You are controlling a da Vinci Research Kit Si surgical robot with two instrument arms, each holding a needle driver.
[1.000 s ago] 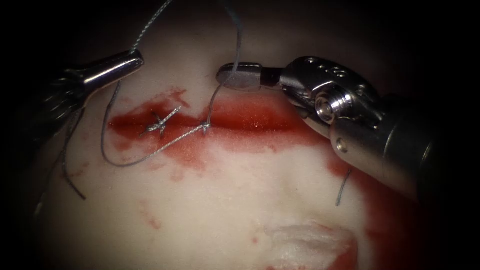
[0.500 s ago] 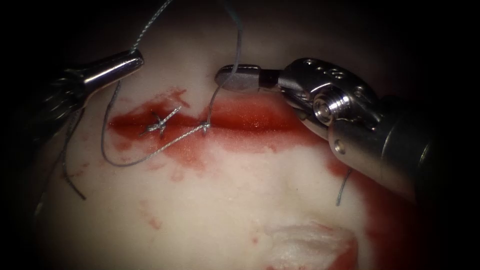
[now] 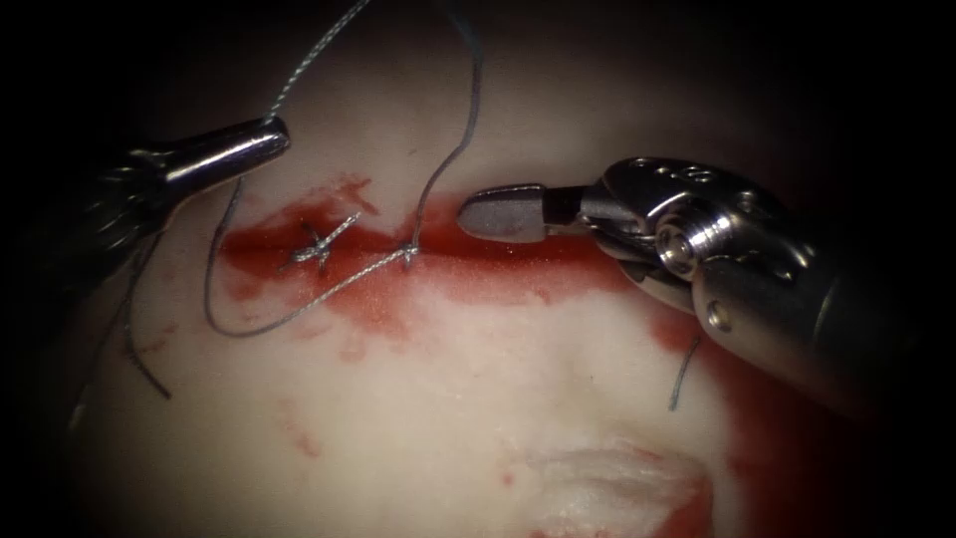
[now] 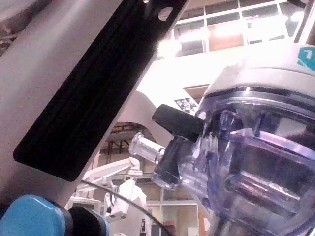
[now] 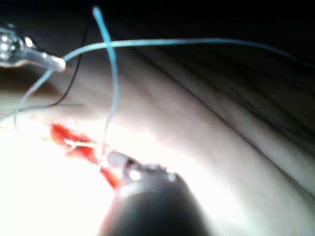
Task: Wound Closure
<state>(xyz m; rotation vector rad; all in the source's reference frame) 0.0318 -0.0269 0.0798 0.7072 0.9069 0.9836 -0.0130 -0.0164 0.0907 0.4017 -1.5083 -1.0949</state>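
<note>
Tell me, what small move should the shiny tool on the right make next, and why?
Probably ease the right arm's silver tool leftward to the grey-blue thread rising from the stitch in the red cut: it holds nothing, while the left arm's tool grips the other strand.

The thread [image 3: 453,149] above the cut [image 3: 478,249] runs out of the picture's upper edge. The left tool [image 3: 269,139] has its shaft lost in darkness, away from the cut.

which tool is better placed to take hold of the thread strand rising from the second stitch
Right, probably. The right tool sits beside the thread rising from the stitch on the cut, its jaws shut on nothing. The left tool already holds thread further left.
</note>
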